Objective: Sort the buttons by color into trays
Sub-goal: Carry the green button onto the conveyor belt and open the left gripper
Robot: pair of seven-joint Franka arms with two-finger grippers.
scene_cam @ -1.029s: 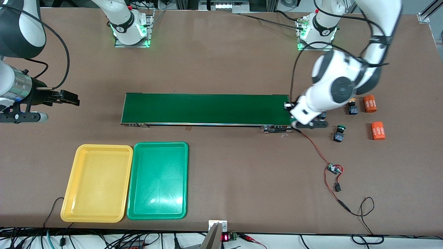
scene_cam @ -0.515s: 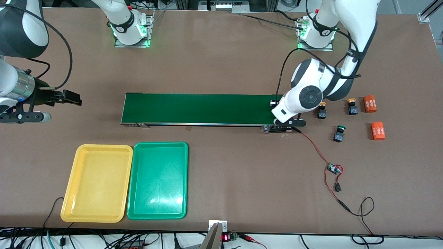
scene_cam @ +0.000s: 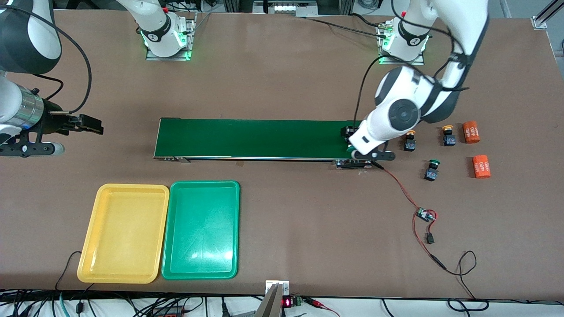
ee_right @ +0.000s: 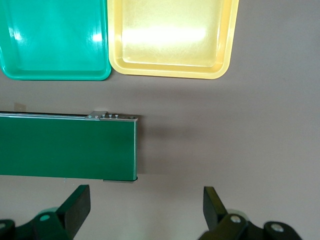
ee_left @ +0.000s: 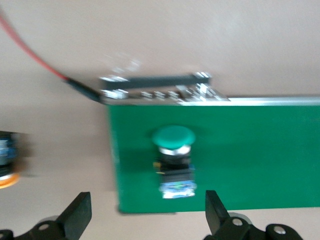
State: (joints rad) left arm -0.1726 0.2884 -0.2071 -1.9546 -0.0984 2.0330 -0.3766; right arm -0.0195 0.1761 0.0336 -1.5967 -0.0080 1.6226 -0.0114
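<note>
A green-capped button (ee_left: pixel 173 160) lies on its side on the dark-green conveyor belt (ee_left: pixel 260 150), close to the belt's end at the left arm's end of the table. My left gripper (ee_left: pixel 147 201) hangs open just above it, its fingers well apart from the button. In the front view my left hand covers that button. Two yellow-capped buttons (scene_cam: pixel 410 141) (scene_cam: pixel 448 135) and another green-capped button (scene_cam: pixel 432 169) stand on the table past that belt end. The yellow tray (scene_cam: pixel 123 233) and green tray (scene_cam: pixel 200 229) lie side by side, both bare. My right gripper (ee_right: pixel 145 201) waits open over bare table off the belt's other end.
Two orange cylinders (scene_cam: pixel 470 132) (scene_cam: pixel 481 166) lie beside the buttons toward the left arm's end. A red wire runs from the conveyor to a small circuit board (scene_cam: pixel 425 215), nearer the camera. The conveyor belt (scene_cam: pixel 260 138) spans the table's middle.
My left gripper carried the green-capped button from the group of buttons over the belt's end and opened, leaving it on the belt. The right arm has not moved.
</note>
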